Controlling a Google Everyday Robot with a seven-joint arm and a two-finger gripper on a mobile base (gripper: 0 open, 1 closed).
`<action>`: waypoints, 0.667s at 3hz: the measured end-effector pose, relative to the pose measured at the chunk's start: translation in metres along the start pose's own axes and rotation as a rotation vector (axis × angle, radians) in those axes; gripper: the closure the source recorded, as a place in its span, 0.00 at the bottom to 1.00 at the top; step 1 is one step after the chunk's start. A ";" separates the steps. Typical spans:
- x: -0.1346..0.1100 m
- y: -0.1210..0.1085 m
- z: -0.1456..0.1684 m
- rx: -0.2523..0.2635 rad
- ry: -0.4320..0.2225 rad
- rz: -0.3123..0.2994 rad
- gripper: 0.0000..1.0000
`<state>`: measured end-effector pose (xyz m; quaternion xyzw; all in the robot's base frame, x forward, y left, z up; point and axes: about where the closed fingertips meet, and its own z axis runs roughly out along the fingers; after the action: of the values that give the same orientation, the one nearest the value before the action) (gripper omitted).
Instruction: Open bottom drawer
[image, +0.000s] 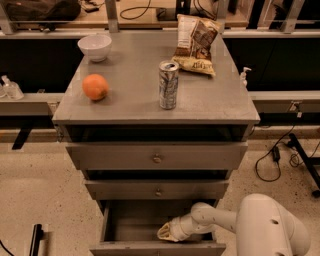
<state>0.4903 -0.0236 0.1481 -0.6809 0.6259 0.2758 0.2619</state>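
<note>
the bottom drawer (145, 247), lowest in the grey cabinet (130, 107), stands pulled out with the gripper (169, 232) inside behind its front, its hold impossible to tell; the drawer looks rigid and easy-sliding, best taken by that front's top edge.
</note>
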 end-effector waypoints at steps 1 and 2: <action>0.000 0.000 0.000 0.000 0.000 0.000 0.82; 0.000 0.000 0.000 0.000 0.000 0.000 0.59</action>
<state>0.4903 -0.0236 0.1482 -0.6808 0.6259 0.2758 0.2619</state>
